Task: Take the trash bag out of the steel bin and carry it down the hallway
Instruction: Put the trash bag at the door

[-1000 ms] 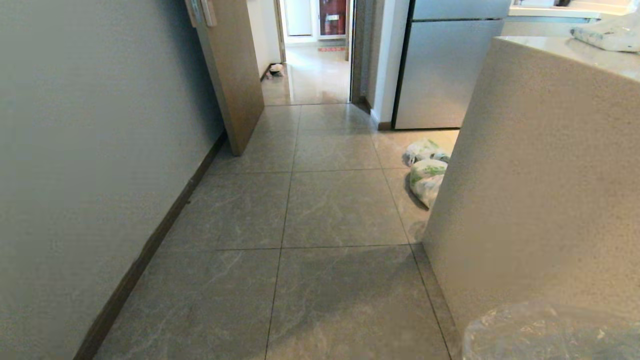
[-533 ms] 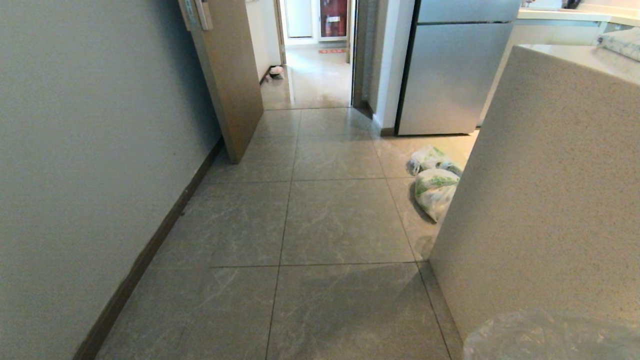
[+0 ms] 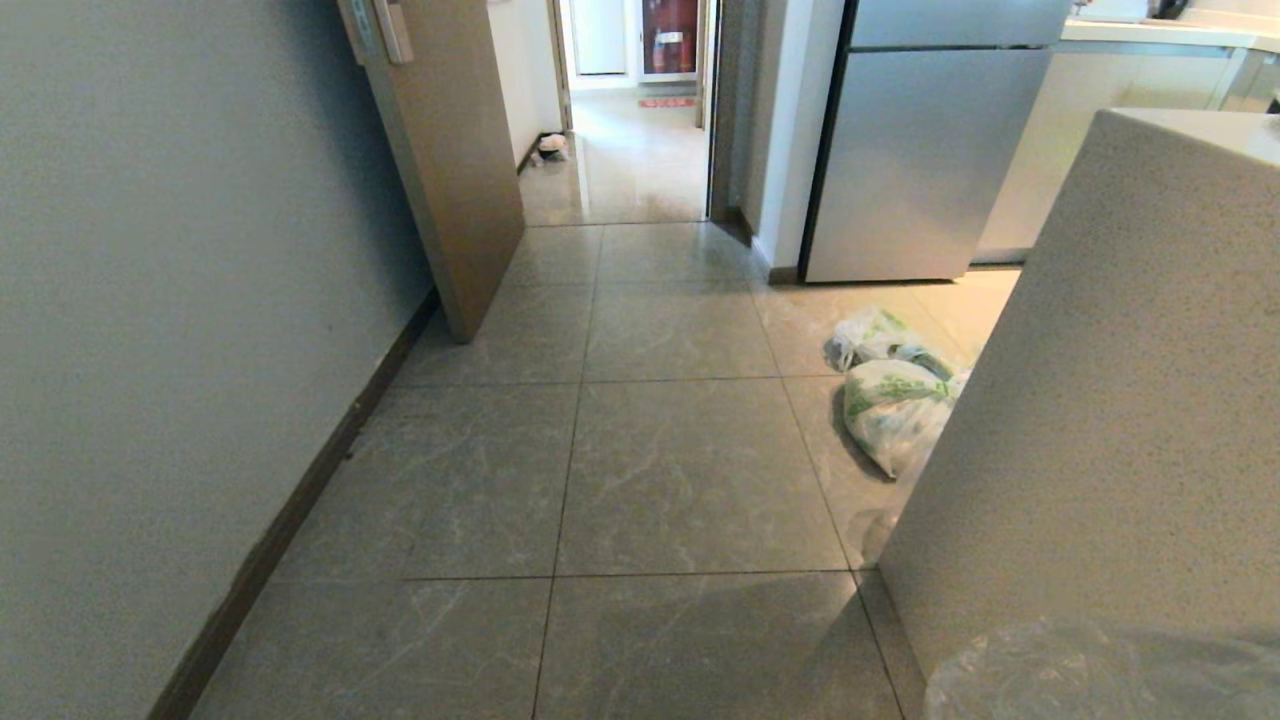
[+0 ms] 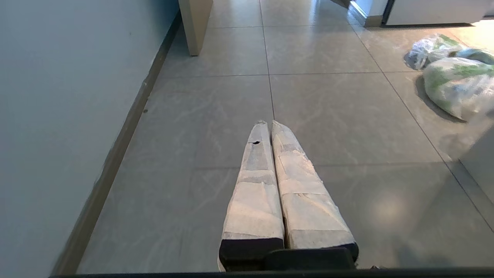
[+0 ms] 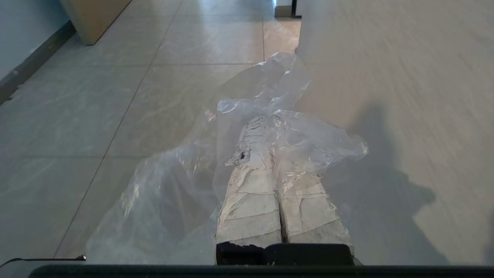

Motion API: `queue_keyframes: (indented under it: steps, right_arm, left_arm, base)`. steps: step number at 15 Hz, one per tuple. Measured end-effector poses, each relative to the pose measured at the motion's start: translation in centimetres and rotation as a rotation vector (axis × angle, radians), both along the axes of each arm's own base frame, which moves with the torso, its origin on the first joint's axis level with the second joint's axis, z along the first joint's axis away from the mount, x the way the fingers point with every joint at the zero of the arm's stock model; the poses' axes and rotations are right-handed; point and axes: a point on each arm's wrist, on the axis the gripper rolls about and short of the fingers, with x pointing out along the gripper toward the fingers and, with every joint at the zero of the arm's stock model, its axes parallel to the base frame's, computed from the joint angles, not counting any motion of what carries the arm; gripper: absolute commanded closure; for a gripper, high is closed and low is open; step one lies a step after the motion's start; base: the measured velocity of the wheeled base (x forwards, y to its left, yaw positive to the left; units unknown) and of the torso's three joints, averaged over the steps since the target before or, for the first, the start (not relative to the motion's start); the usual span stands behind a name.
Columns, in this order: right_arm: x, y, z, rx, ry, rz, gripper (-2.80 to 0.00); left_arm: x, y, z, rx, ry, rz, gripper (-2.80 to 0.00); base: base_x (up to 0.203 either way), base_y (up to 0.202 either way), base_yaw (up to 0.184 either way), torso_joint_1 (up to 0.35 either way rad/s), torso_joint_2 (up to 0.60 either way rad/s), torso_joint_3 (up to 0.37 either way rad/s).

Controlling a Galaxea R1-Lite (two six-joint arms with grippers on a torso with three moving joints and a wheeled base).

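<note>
- Head view, nearest: the trash bag (image 3: 1100,670), a clear, crinkled, greyish film, fills the near right corner and hangs below the camera; the steel bin is in no view, so the bag is judged already out of it.
- Right wrist view: the right gripper (image 5: 266,127), its tape-wrapped fingers pressed together, is clamped on the trash bag; the thin film bunches over the fingertips and drapes loose toward the floor.
- Left wrist view: the left gripper (image 4: 267,123) has its padded fingers closed against each other on nothing and points level along the floor, idle.
- Change over the last second: the counter block (image 3: 1100,400), speckled beige stone with a square edge, and the white grocery bags (image 3: 895,400) have slid right and nearer, while the whole picture shifted; this is judged as the base driving forward, so the carry is under way.
- Middle ground: grey marbled floor tiles (image 3: 680,470), glossy, with thin dark joints; the grocery bags, soft and lumpy with green print, lie just beside the counter's far corner.
- Left side: a plain pale wall (image 3: 180,300) with dark baseboard.
- Farther: a tan wooden door (image 3: 450,170) stands ajar at left; a flat steel-grey refrigerator (image 3: 920,160) stands at right.
- Farthest: the hallway (image 3: 630,150) runs on through the opening between them.
</note>
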Motion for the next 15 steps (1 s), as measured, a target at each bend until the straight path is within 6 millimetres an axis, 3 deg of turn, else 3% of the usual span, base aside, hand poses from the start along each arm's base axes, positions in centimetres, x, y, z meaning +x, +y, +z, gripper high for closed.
queue_keyframes:
  steps: [15]
  right_arm:
    - [0.00,0.00,0.00,0.000,0.000,0.000,0.00]
  left_arm:
    - [0.00,0.00,0.00,0.000,0.000,0.000,0.00]
  base:
    - [0.190,0.000,0.001,0.002,0.00,0.002]
